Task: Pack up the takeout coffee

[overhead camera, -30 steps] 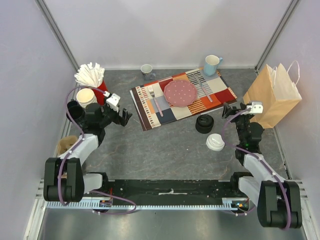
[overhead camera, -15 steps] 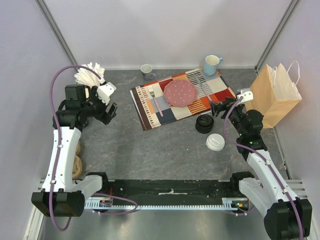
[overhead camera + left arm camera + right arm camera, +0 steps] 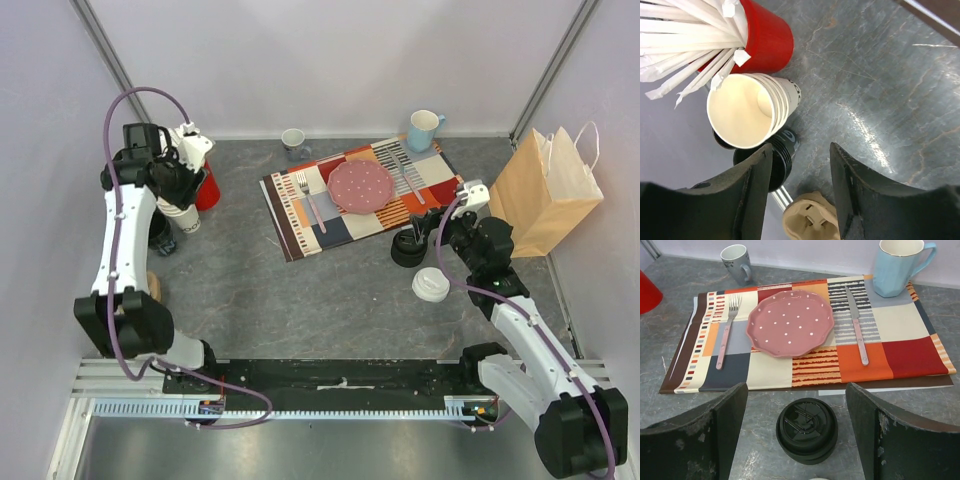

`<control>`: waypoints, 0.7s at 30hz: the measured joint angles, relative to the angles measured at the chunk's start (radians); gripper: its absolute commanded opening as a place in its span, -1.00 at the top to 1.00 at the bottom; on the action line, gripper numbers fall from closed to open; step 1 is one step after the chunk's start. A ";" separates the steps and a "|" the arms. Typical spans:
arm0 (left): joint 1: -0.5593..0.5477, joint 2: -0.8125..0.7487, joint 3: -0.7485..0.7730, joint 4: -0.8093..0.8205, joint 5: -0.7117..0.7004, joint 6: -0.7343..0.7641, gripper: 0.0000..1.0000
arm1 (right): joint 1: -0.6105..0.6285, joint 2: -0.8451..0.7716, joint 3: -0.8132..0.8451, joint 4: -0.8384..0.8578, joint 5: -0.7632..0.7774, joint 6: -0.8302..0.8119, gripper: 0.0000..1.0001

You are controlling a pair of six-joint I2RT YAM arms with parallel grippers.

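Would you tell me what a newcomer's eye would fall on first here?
The bright patchwork placemat toward the back, carrying a pink dotted plate, stands out most. A tan paper bag stands at the right edge, and a red cup stuffed with wrapped straws sits far left.

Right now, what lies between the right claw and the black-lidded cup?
Nothing: in the right wrist view the black-lidded cup shows between the fingers of the open right claw, with only bare grey table between it and either finger.

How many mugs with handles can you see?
2: a small grey mug behind the placemat's left end, and a light blue mug on its back edge at the right end.
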 measured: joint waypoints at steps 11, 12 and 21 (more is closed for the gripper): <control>0.048 0.238 0.072 0.013 -0.089 0.009 0.06 | 0.002 -0.028 0.000 -0.017 0.036 0.000 -0.74; 0.049 0.238 0.072 0.015 -0.089 0.009 0.07 | 0.002 -0.027 0.000 -0.018 0.036 0.000 -0.74; 0.048 0.250 0.078 0.034 -0.093 0.010 0.09 | 0.004 -0.023 0.000 -0.022 0.037 -0.008 -0.75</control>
